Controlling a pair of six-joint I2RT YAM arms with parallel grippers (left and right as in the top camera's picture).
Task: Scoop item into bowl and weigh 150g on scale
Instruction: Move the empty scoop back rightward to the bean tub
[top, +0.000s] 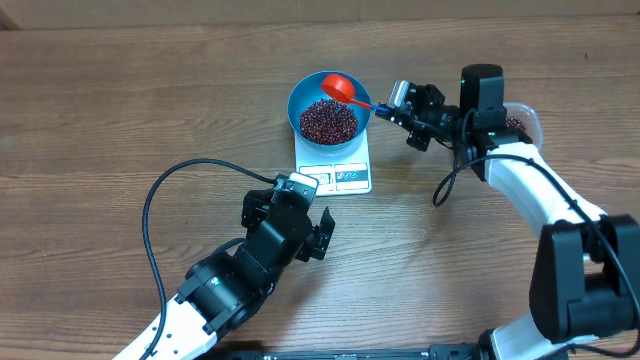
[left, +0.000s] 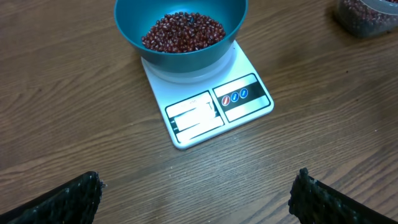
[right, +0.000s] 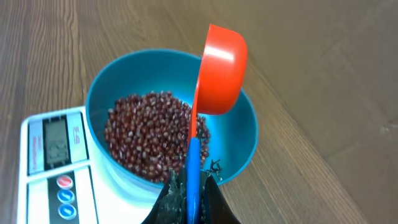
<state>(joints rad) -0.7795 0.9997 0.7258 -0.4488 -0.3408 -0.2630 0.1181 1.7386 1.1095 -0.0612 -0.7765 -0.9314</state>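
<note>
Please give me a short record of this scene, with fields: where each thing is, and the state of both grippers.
bowl: blue, standing on the scale
beans: heap inside the bowl; more in the clear tub
scoop: orange-red, tilted over the bowl's far rim, no beans seen in it
right gripper: jaws shut on the scoop's blue handle
left gripper: jaws open, holding nothing, near the scale
scale display: not readable

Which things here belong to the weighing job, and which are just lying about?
In use: beans, blue bowl, scale, red scoop, right claw shut on it, bean tub.
Idle: left claw, open; black cable.
</note>
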